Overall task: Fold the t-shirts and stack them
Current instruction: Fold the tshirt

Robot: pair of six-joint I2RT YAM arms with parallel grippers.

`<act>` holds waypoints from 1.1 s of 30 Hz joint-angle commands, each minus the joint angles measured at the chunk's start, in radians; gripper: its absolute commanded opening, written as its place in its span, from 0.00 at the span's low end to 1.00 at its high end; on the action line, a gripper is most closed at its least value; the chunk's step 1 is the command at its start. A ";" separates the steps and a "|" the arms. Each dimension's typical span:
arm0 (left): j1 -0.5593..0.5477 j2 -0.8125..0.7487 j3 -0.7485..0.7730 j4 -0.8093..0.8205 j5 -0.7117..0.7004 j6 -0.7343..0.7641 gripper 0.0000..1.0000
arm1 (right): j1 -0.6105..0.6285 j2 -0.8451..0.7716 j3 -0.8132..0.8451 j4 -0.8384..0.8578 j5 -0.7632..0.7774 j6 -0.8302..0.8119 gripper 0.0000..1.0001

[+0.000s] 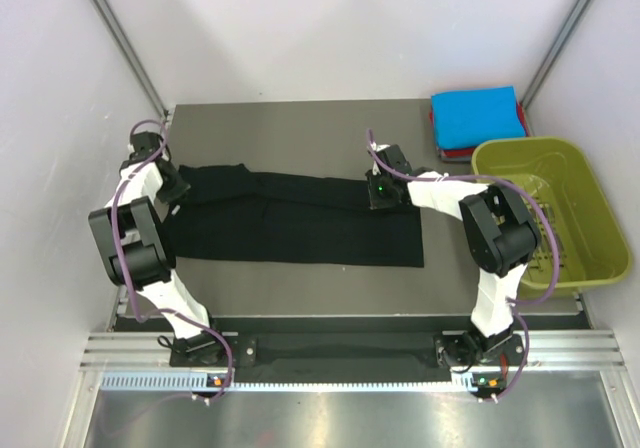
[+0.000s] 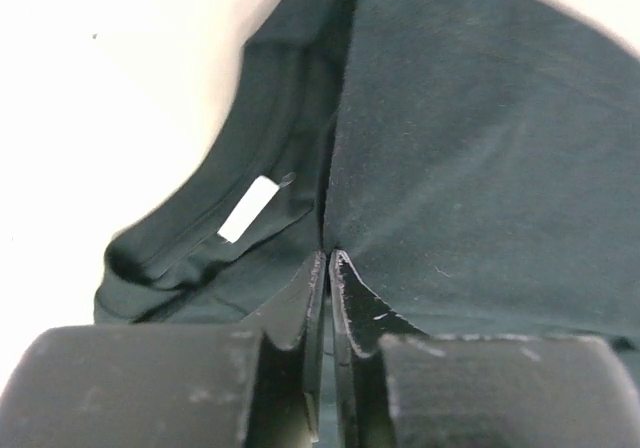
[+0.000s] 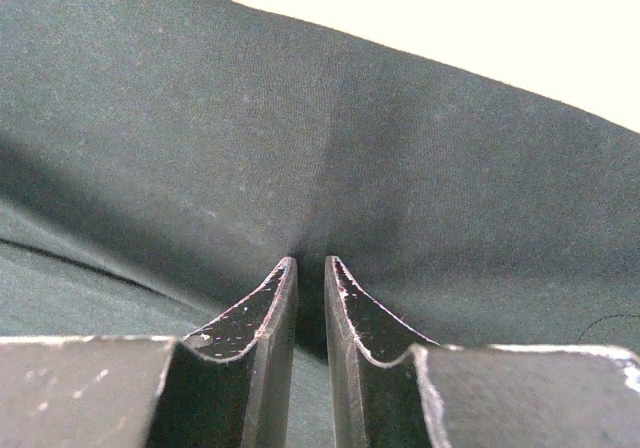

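**Two grippers pinched on black shirt**

Both arms reach from the near edge over the table (image 1: 300,298). Black shirt (image 1: 300,223) lies mid-table as a long folded band, left to right. Left gripper (image 2: 327,258) at its left end: jaws nearly together, fabric edge nipped between them, white tag (image 2: 247,209) just beyond. Right gripper (image 3: 310,263) at the upper right edge: jaws narrow, cloth puckered between them. Farther right, green basket (image 1: 590,268). Far right corner: blue shirt (image 1: 478,116) folded on red shirt (image 1: 457,153).
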 commanded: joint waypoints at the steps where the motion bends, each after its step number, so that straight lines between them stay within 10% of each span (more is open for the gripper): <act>1: 0.006 -0.011 -0.029 0.011 -0.081 -0.025 0.11 | 0.015 0.010 0.028 0.008 0.004 -0.012 0.19; 8: 0.008 -0.010 0.055 0.045 -0.048 -0.019 0.39 | 0.015 0.013 0.034 0.011 -0.002 -0.009 0.19; 20: 0.058 0.214 0.181 0.140 0.218 -0.010 0.39 | 0.013 0.013 0.046 0.006 -0.020 -0.016 0.20; 33: 0.061 0.263 0.215 0.284 0.203 0.007 0.37 | 0.013 0.049 0.057 0.005 -0.008 -0.026 0.20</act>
